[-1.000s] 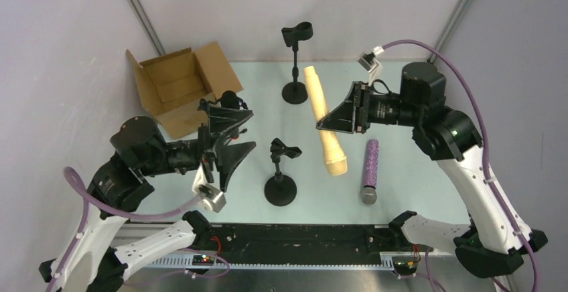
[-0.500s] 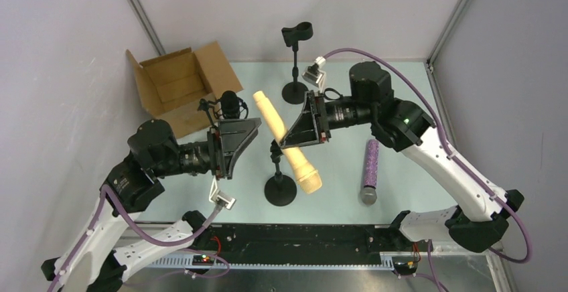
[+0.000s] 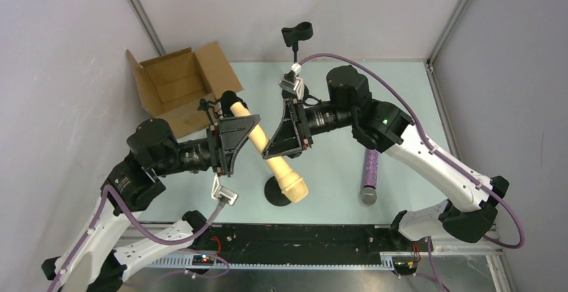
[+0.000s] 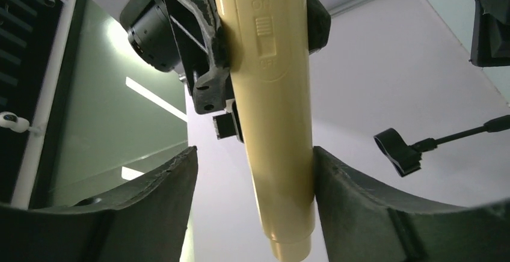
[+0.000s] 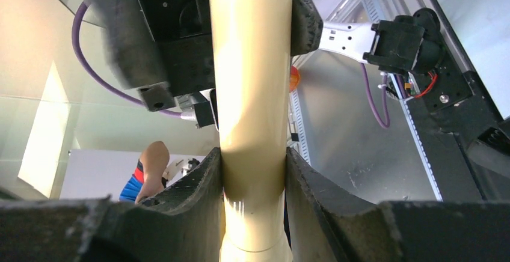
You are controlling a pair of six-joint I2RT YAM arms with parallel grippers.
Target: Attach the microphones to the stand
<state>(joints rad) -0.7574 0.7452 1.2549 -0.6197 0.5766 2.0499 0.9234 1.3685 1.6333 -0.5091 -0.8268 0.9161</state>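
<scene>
My right gripper (image 3: 271,150) (image 5: 252,154) is shut on the cream-beige microphone (image 3: 285,175) (image 5: 249,63) and holds it tilted in the air above the low stand (image 3: 276,193). My left gripper (image 3: 242,143) (image 4: 254,154) is open around the microphone's handle (image 4: 270,63); one finger touches it, the other stands apart. The purple glitter microphone (image 3: 368,170) lies on the table at the right. A black object (image 3: 230,98) shows behind the left gripper, mostly hidden. The tall stand's clip (image 3: 297,34) (image 4: 400,151) is empty at the back.
An open cardboard box (image 3: 177,84) stands at the back left. The metal frame posts rise at both back corners. The black rail (image 3: 301,235) runs along the near edge between the arm bases.
My right arm has swung left carrying the cream microphone, bringing its handle between my left gripper's open fingers. My left gripper has turned to face it.
</scene>
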